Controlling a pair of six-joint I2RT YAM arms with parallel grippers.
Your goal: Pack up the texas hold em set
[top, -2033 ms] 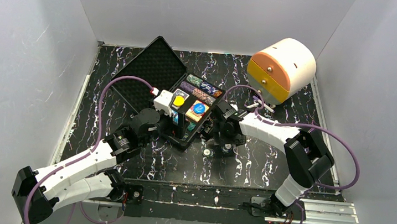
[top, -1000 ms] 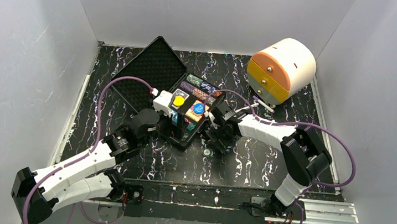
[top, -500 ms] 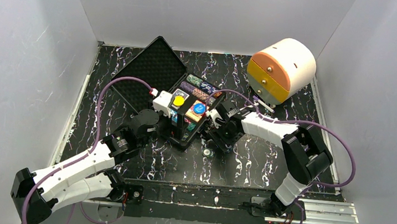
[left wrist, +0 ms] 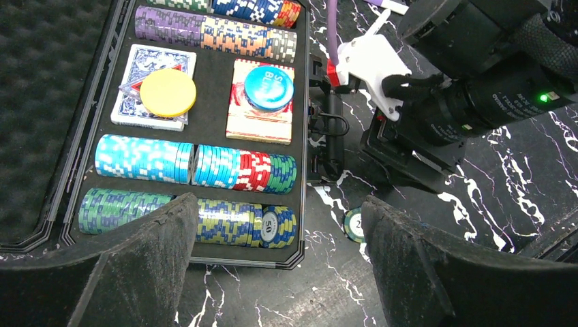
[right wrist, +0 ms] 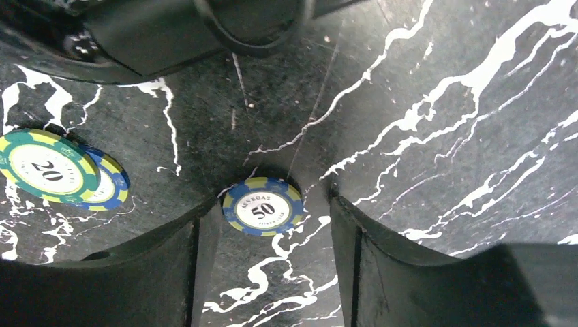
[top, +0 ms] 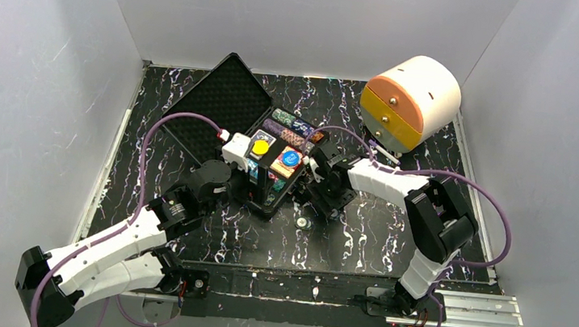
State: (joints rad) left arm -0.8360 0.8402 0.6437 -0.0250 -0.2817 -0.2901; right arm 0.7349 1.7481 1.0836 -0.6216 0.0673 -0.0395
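Observation:
The black case (top: 269, 204) lies open on the table, its foam lid (top: 228, 102) flat at the far left. In its tray (left wrist: 305, 170) are rows of poker chips (left wrist: 195, 163), two card decks, a yellow button (left wrist: 168, 92) and a blue button (left wrist: 268, 87). My left gripper (left wrist: 279, 272) hangs open over the tray's near right corner. My right gripper (right wrist: 270, 221) is low over the table beside the case, jaws apart, with a blue-and-yellow 50 chip (right wrist: 263, 206) flat between its tips, not gripped. A green 20 chip (right wrist: 46, 165) lies on another blue chip (right wrist: 112, 187) nearby.
A cream-and-orange round drawer box (top: 410, 101) stands at the back right. The loose green chip (top: 302, 223) lies on the black marbled table (top: 368, 237) just right of the case's near corner. Grey walls close in three sides.
My right gripper has shifted a little toward the case and its jaws have narrowed around the 50 chip. The left arm and the case have not moved.

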